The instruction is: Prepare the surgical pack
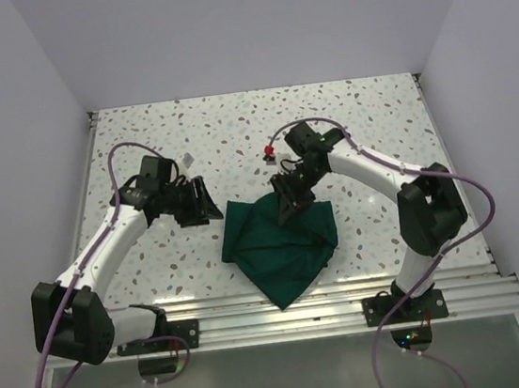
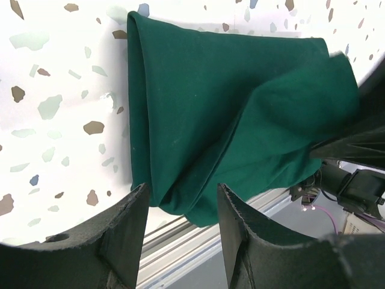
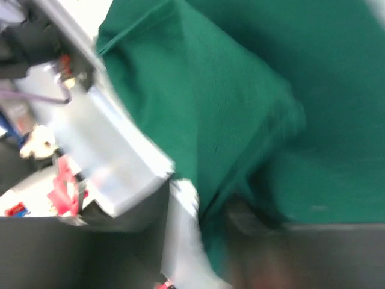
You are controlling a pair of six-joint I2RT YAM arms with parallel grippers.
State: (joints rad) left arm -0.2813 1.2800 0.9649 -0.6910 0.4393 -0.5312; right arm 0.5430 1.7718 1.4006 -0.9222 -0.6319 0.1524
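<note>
The surgical pack (image 1: 280,243) is a dark green cloth, loosely folded and rumpled, lying at the table's near middle with one corner over the front rail. My left gripper (image 1: 205,201) is open and empty just left of the cloth's upper left corner. In the left wrist view the cloth (image 2: 222,108) lies beyond the parted fingers (image 2: 129,235). My right gripper (image 1: 289,204) sits on the cloth's upper middle, shut on a raised fold. The right wrist view is blurred, with green cloth (image 3: 240,90) gathered between the jaws.
A small red piece is part of the right gripper's camera cable. A small white piece is part of the left wrist's camera mount. Aluminium rails (image 1: 460,288) run along the near table edge. White walls close in the left, right and back.
</note>
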